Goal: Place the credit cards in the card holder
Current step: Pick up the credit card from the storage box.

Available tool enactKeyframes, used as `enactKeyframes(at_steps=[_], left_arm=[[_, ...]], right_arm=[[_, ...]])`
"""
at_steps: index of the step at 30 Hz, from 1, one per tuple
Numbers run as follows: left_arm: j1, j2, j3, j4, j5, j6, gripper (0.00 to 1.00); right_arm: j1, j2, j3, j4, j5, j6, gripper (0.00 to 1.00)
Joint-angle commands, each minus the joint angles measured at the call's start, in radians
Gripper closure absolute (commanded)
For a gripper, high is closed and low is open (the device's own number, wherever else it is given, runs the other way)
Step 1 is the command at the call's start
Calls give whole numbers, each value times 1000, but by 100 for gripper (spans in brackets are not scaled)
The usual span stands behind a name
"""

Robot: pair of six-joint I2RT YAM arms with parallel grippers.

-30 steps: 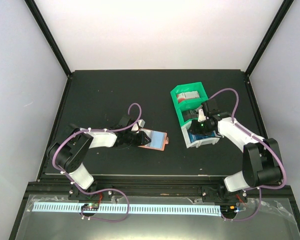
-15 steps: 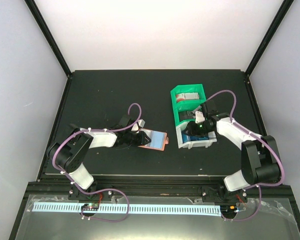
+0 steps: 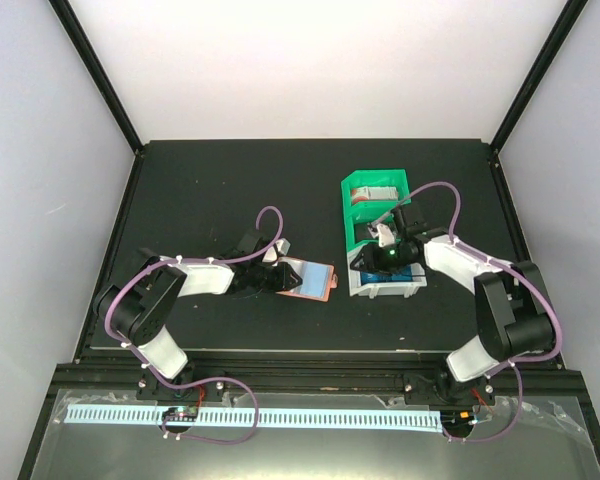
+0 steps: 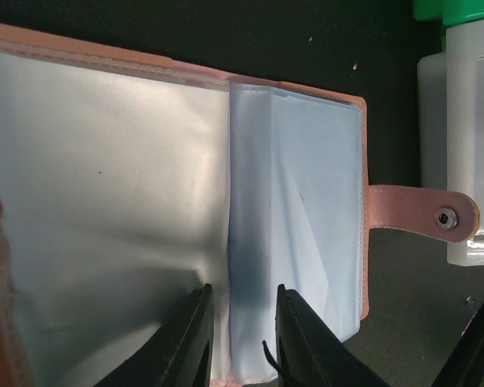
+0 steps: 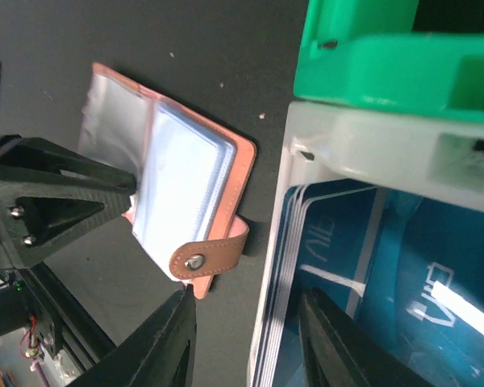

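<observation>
We've got the card holder (image 3: 310,278) lying open near the tabletop's near edge, with the left fingers (image 4: 189,339) standing apart over the clear sleeves. The right fingers (image 5: 173,347) hang apart over the blue credit cards (image 5: 339,266) in the tray (image 5: 363,72) (tightly stacked!). We'd peel off only the outermost card and grip it by its edge.

A compartment tray (image 3: 349,212), green at its far end and white at its near end, sits right of centre on the black tabletop (image 3: 200,190), between white walls (image 3: 40,150)
</observation>
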Motion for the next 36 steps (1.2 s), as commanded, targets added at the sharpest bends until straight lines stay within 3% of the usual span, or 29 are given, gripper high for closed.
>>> enactKeyframes(at_steps=[1,7,20,27,36], left_arm=[[0,8,9,-9,-1,2,76],[0,7,6,-13,-9,3,76],[-1,10,4,-15,-12,4,76],[0,1,8,-23,-16,4,76],[-3,-1,9,-27,-19,1,76]], right_arm=[[28,46,-17,31,-19,20,62],[43,47,-8,33,53,52,60],[184,23,91,-96,463,149,48],[243,54,136,-137,507,195,48],[259,-10,102,-97,438,231,51]])
